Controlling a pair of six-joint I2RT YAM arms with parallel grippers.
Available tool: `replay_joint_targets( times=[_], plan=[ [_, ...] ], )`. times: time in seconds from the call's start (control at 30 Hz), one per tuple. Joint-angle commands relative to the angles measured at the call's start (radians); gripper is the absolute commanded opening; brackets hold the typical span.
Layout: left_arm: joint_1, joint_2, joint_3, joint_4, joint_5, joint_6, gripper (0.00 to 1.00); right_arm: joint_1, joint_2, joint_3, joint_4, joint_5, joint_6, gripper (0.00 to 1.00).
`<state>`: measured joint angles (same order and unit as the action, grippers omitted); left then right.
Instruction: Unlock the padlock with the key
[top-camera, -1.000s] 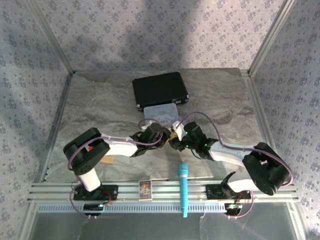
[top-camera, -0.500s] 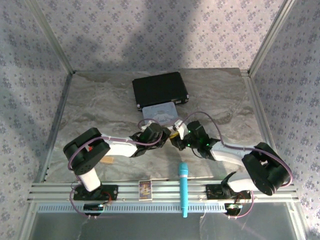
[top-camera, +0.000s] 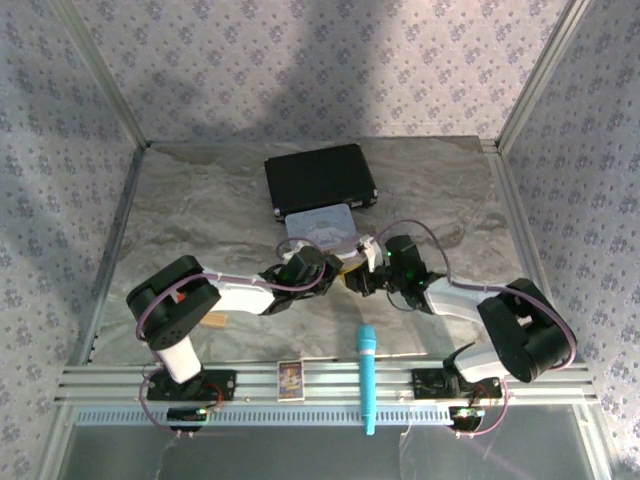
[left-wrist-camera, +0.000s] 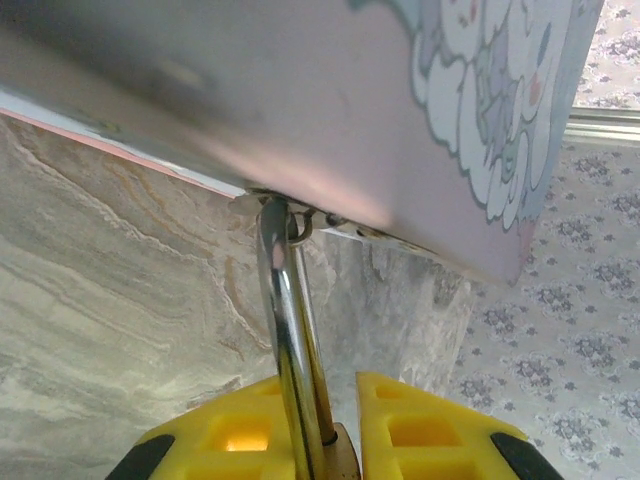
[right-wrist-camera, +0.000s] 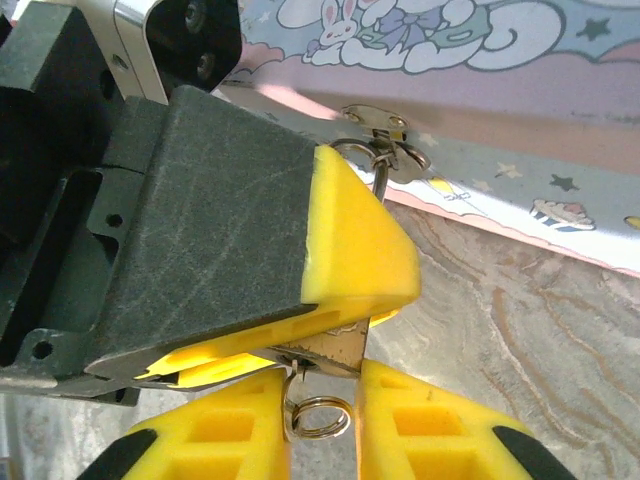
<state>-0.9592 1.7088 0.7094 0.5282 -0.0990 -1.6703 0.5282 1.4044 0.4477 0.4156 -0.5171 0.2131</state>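
The pastel cartoon tin (top-camera: 322, 226) lies mid-table, and both grippers meet at its near edge. The padlock's chrome shackle (left-wrist-camera: 288, 330) passes through the tin's hasp (left-wrist-camera: 292, 222). My left gripper (left-wrist-camera: 320, 388) is shut on the brass padlock body (left-wrist-camera: 347, 458). From the right wrist, the padlock's brass underside (right-wrist-camera: 345, 345) pokes out below the left gripper's yellow pad (right-wrist-camera: 355, 250). The key (right-wrist-camera: 294, 395) stands in it, its split ring (right-wrist-camera: 320, 417) hanging beneath. My right gripper (right-wrist-camera: 325, 390) is partly open round key and ring. From above, the left gripper (top-camera: 338, 272) and right gripper (top-camera: 362, 281) nearly touch.
A black case (top-camera: 320, 178) lies behind the tin. A turquoise stick (top-camera: 367, 375) crosses the front rail, with a small printed box (top-camera: 290, 377) to its left. A tan block (top-camera: 217, 321) sits beside the left arm's base. Patterned walls close three sides.
The right wrist has swung up and to the right and turned while its fingers stayed at the padlock. The left arm has held still.
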Motion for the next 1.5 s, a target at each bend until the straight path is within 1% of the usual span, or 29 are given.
replay_joint_targets(
  times=[0.0,0.37,0.63,0.8,1.03,1.2,1.47],
  plan=[
    [-0.019,-0.02,-0.041,-0.058,0.094,-0.034,0.0,-0.078,0.009,-0.018,-0.067,0.152,0.056,0.23],
    [-0.02,-0.02,-0.035,-0.076,0.088,-0.027,0.0,-0.154,-0.01,-0.036,-0.096,0.153,0.133,0.35],
    [-0.019,-0.002,-0.031,-0.092,0.084,-0.025,0.0,-0.165,-0.02,-0.044,-0.095,0.148,0.166,0.42],
    [-0.019,0.023,-0.028,-0.098,0.085,-0.028,0.0,-0.165,-0.043,-0.052,-0.114,0.159,0.169,0.51],
    [-0.018,0.022,-0.014,-0.124,0.082,-0.018,0.0,-0.172,-0.085,-0.064,-0.136,0.181,0.176,0.59],
    [-0.018,0.024,-0.014,-0.128,0.081,-0.017,0.0,-0.174,-0.091,-0.068,-0.143,0.183,0.173,0.61],
    [-0.018,0.023,-0.015,-0.139,0.079,-0.017,0.0,-0.186,-0.094,-0.066,-0.147,0.176,0.208,0.71]
  ],
)
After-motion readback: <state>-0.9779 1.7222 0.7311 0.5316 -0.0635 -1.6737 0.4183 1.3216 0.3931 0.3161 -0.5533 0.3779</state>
